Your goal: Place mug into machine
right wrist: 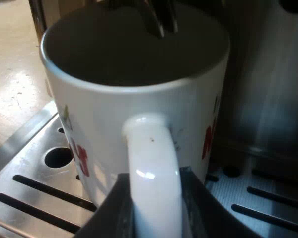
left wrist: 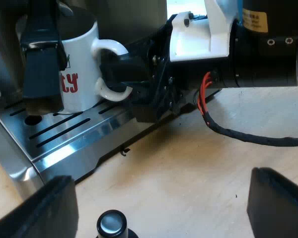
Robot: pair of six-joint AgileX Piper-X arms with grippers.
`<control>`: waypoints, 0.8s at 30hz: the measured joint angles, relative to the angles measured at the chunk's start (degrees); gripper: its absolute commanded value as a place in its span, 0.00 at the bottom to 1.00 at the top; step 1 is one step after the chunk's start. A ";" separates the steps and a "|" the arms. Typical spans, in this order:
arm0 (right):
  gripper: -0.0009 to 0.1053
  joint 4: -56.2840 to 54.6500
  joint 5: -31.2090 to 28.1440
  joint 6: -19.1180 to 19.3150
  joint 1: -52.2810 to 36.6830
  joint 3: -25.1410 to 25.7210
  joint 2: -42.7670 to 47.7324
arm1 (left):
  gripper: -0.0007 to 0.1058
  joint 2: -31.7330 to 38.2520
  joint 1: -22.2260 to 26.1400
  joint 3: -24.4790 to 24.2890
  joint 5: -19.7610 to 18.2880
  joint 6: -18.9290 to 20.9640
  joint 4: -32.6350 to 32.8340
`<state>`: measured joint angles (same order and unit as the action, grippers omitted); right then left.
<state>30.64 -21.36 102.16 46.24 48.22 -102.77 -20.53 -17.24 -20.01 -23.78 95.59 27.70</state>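
Note:
A white mug [left wrist: 79,59] with red lettering stands upright on the espresso machine's slotted metal drip tray [left wrist: 64,131]. My right gripper [left wrist: 120,74] reaches in at its white handle [left wrist: 109,47]. In the right wrist view the handle [right wrist: 154,168] sits between my right gripper's [right wrist: 156,201] two black fingers [right wrist: 116,208], which press on both of its sides. The metal spouts [right wrist: 161,20] hang over the mug's [right wrist: 139,99] dark mouth. My left gripper [left wrist: 159,208] hovers open over the wooden table, away from the mug.
A black-knobbed tamper [left wrist: 111,223] stands on the wooden table [left wrist: 188,163] below my left gripper's spread fingers. A dark handle [left wrist: 39,69] juts out from the machine's front, next to the mug. The tray [right wrist: 35,193] has slots and a round hole.

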 measured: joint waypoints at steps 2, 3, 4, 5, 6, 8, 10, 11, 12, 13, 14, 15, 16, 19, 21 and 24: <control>0.01 0.00 0.00 0.00 0.00 0.00 0.00 | 0.68 0.00 0.00 0.00 0.00 0.00 0.00; 0.01 0.00 0.00 0.00 0.00 0.00 0.00 | 0.68 0.00 0.00 0.00 0.00 0.00 0.00; 0.02 0.00 0.00 0.00 0.00 0.00 0.00 | 0.68 0.00 0.00 0.00 0.00 0.00 0.00; 0.07 -0.15 0.00 0.00 0.00 0.10 0.00 | 0.68 0.00 0.00 0.00 0.00 0.00 0.00; 0.12 -0.28 0.00 0.00 0.00 0.07 0.00 | 0.68 0.00 0.00 0.00 0.00 0.00 0.00; 0.24 -0.46 0.00 0.00 0.00 0.07 0.00 | 0.68 0.00 0.00 0.00 0.00 0.00 0.00; 0.36 -0.44 -0.15 0.00 0.00 0.17 0.00 | 0.68 0.00 0.00 0.00 0.00 0.00 0.00; 0.40 -0.44 -0.41 0.00 0.00 0.22 0.00 | 0.68 0.00 0.00 0.00 0.00 0.00 0.00; 0.44 -0.44 -0.44 0.00 0.00 0.21 0.00 | 0.68 0.00 0.00 0.00 0.00 0.00 0.00; 0.45 -0.44 -0.46 0.00 0.00 0.21 0.00 | 0.68 0.00 0.00 0.00 0.00 0.00 0.00; 0.45 -0.44 -0.69 0.00 0.00 0.21 0.00 | 0.68 0.00 0.00 0.00 0.00 0.00 0.00; 0.45 -0.44 -0.72 0.00 0.00 0.21 0.27 | 0.68 0.00 0.00 -0.28 0.00 0.00 0.83; 0.45 -0.44 -0.72 0.00 0.00 0.21 0.42 | 0.68 0.00 0.00 -0.53 0.00 0.00 1.35; 0.45 -0.44 -1.04 0.00 0.00 0.21 1.45 | 0.68 0.00 0.00 -1.79 0.00 0.00 2.60; 0.45 -0.72 -1.82 0.00 0.00 0.21 2.69 | 0.68 0.00 0.00 -2.66 0.00 0.00 2.63; 0.45 -3.74 -2.17 0.00 0.00 0.48 5.08 | 0.68 0.00 0.00 -3.86 0.00 0.00 2.63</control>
<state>26.90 -23.53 102.16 46.24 48.69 -97.69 -20.53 -17.24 -23.87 -23.78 95.59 30.34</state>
